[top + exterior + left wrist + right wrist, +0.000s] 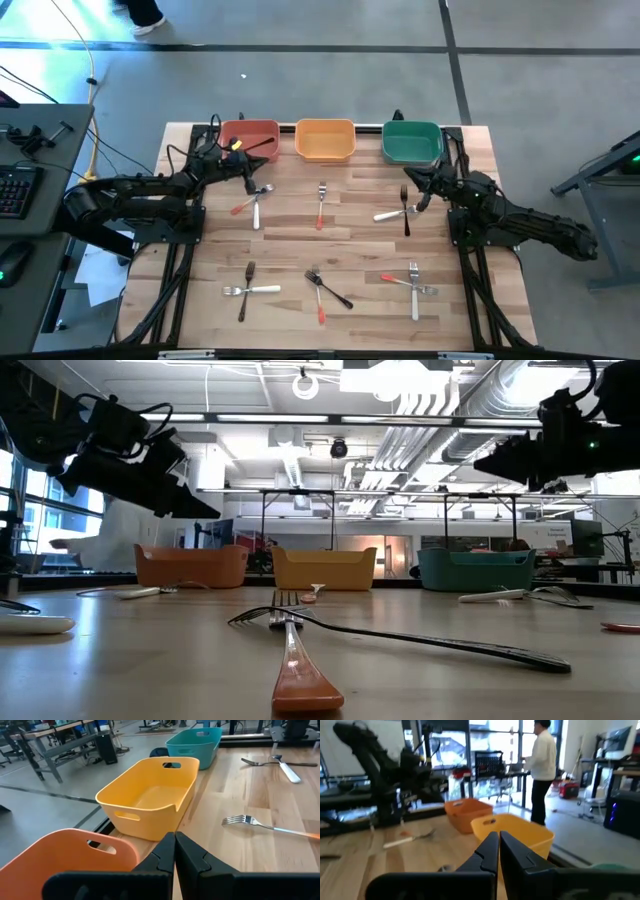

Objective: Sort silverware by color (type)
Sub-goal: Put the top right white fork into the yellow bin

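Note:
Several small forks lie flat on the wooden table in crossed pairs: white and red [255, 201], red-handled [321, 204], white and dark [400, 211], dark and white [247, 288], dark and red [325, 290], white and red [412, 283]. My left gripper [251, 182] hangs shut and bare just in front of the red bin [248, 138]; its closed fingers [175, 851] show in the left wrist view. My right gripper [413, 184] is shut with nothing in it [498, 851], just in front of the green bin [412, 142].
Red, yellow [325, 140] and green bins stand in a row along the table's far edge. The yellow bin [150, 795] shows no fork inside. A person [542, 760] stands in the room beyond the table. Bare wood lies between the two rows of forks.

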